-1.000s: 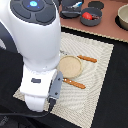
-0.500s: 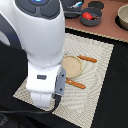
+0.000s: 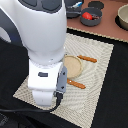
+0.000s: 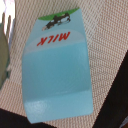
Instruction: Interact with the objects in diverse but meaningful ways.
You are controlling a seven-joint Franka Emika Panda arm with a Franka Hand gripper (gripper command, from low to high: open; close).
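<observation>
**Gripper low over the mat, milk carton under the wrist camera**

Gripper fingers are hidden behind the white arm (image 3: 45,55) in the exterior view and out of the wrist view, so how far open they are cannot be told. A woven placemat (image 3: 97,60) covers the dark table. Above it the gripper holds a light-blue milk carton (image 4: 57,70), label toward the wrist camera. A tan round plate (image 3: 71,65) sits between two brown cutlery handles. Beyond the mat, a dark pot (image 3: 92,15) holds a red tomato (image 3: 88,16).
</observation>
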